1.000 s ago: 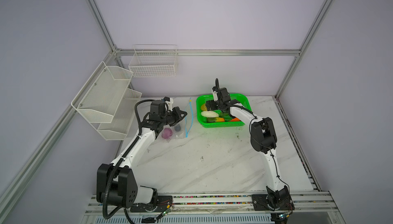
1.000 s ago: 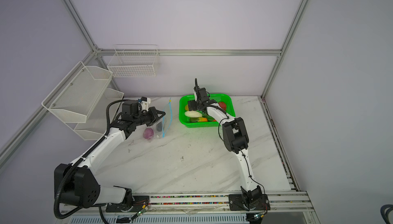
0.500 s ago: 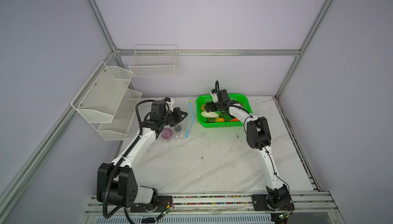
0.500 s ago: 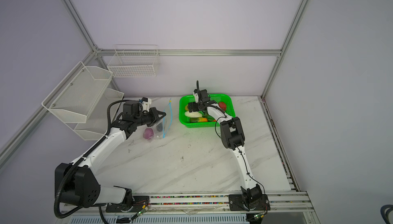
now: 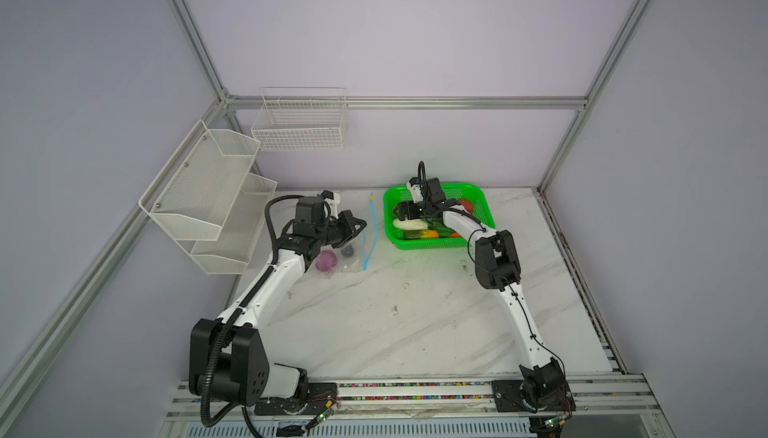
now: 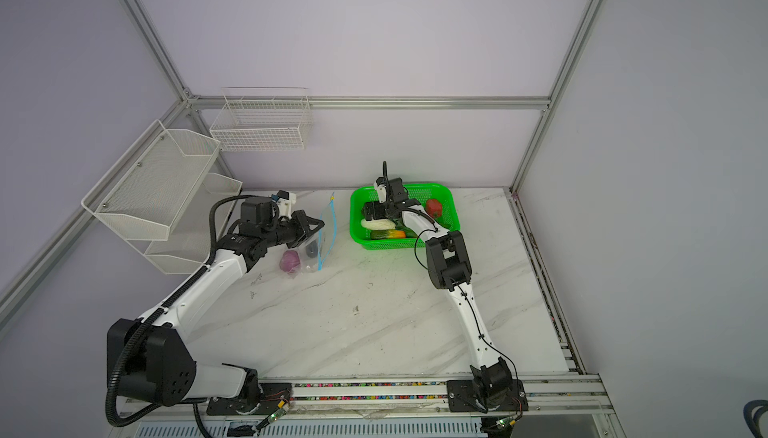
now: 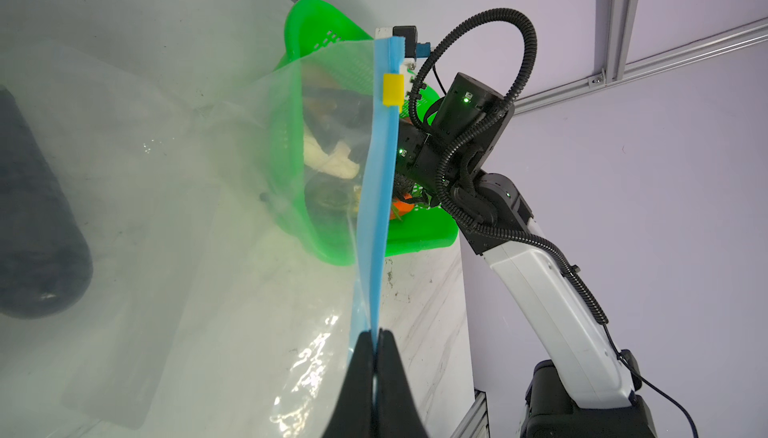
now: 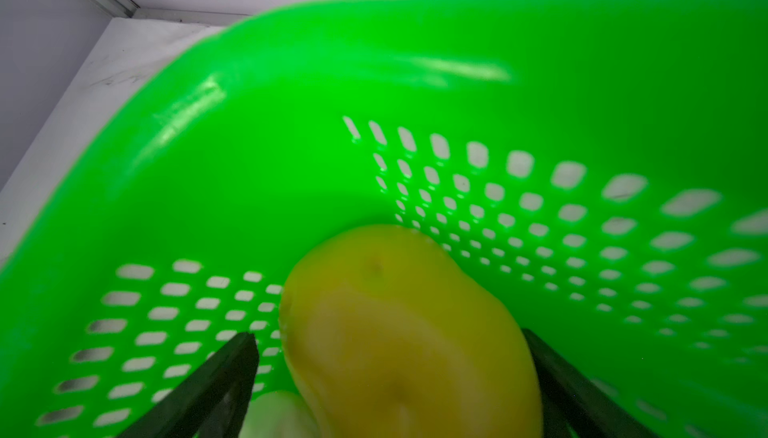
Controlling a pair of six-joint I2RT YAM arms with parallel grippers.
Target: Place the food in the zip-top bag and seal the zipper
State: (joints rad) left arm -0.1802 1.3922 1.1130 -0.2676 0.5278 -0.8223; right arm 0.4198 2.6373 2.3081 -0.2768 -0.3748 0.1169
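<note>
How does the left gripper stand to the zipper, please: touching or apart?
Touching. The left wrist view shows the left gripper shut on the zipper, with the blue strip pinched in it.

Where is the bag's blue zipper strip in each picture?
In a top view: the zipper is just left of the green basket.
In a top view: zipper also left of the basket.
Left wrist: zipper pinched in the left gripper, basket behind.
Right wrist: not in it.
Shared landmark: the green basket.
</note>
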